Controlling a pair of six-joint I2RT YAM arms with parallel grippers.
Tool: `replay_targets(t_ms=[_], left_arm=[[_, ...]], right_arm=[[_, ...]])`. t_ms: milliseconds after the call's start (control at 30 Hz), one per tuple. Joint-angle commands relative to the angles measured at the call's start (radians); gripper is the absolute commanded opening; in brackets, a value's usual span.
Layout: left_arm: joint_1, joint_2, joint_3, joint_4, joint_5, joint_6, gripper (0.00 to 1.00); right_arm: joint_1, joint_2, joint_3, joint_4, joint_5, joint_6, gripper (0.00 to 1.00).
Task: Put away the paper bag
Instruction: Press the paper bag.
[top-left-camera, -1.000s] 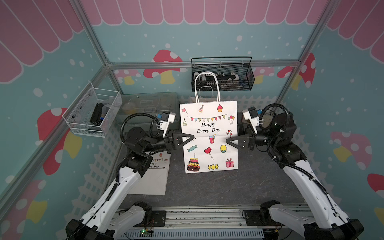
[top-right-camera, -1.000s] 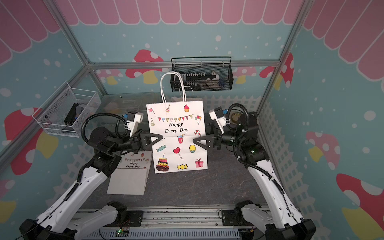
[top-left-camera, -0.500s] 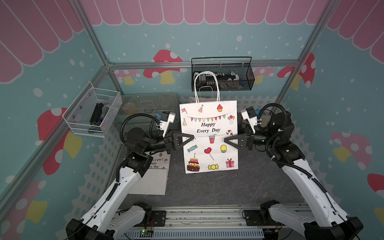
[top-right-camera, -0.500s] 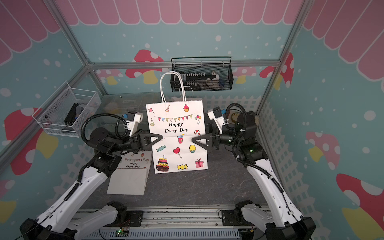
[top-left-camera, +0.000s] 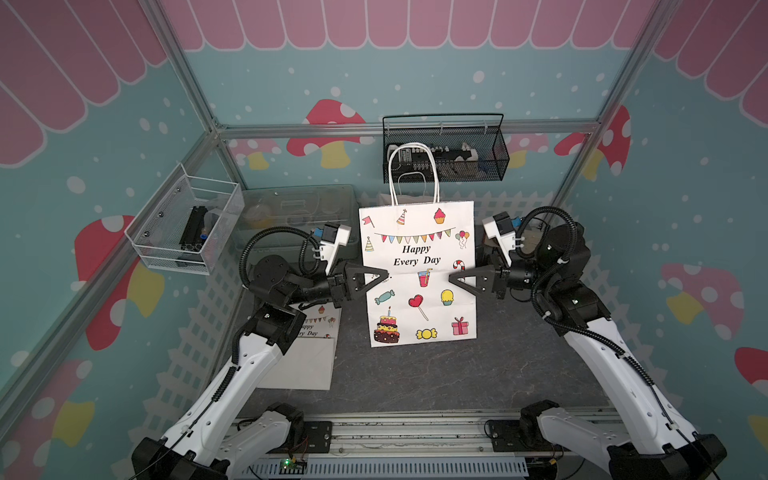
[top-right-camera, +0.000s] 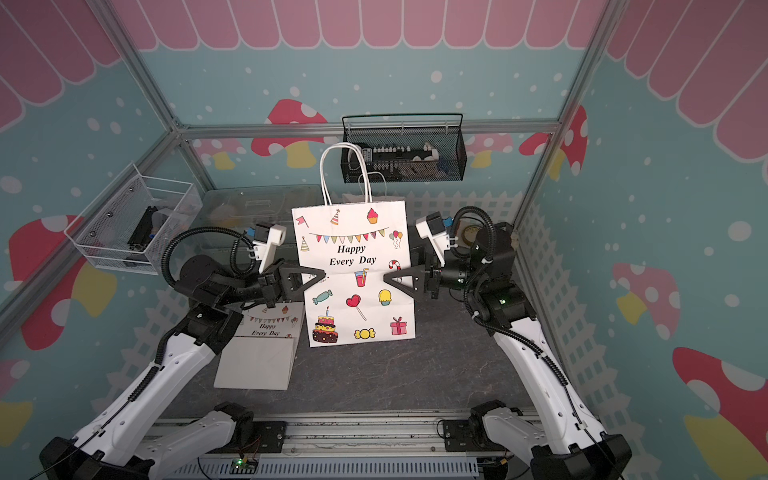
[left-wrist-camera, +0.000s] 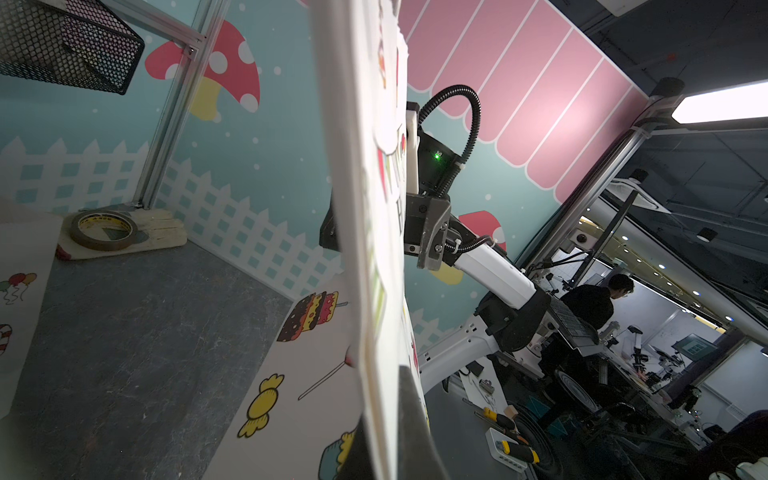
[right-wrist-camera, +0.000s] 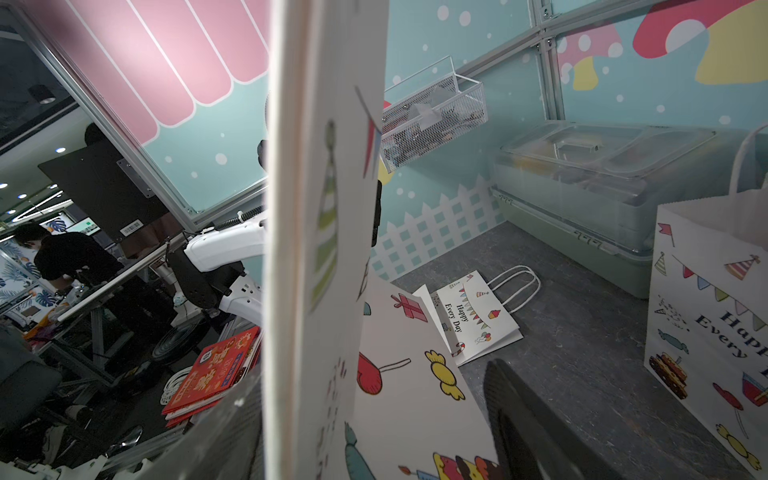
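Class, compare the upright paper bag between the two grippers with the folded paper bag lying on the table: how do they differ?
The upright paper bag stands at full height; the folded paper bag lies flat, folded over. The left gripper pinches the upright bag's edge; nothing grips the folded one. Both are white with the same Happy Every Day print.

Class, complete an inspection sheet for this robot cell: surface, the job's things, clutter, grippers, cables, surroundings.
Surface: dark grey tabletop, no spills seen.
Job's things: paper bag upright at centre, handles up.
Clutter: folded bag flat beneath the left arm; second upright bag behind; tape roll in a far corner; lidded plastic box.
Grippers: left gripper shut on the bag's edge; right gripper open, straddling the opposite edge.
Cables: black conduit looped above each wrist.
Surroundings: black mesh basket on the back wall, white mesh basket on the side wall.
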Motion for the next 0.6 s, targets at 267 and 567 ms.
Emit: replay_targets(t_ms=[267, 567], left_arm=[[0.003, 0.008, -0.004, 0.036, 0.019, -0.017, 0.00], [0.003, 0.010, -0.004, 0.037, 0.010, -0.023, 0.00]], right_arm=[[0.006, -0.013, 0.035, 0.069, -0.032, 0.037, 0.50], [0.005, -0.019, 0.026, 0.072, -0.034, 0.034, 0.22]])
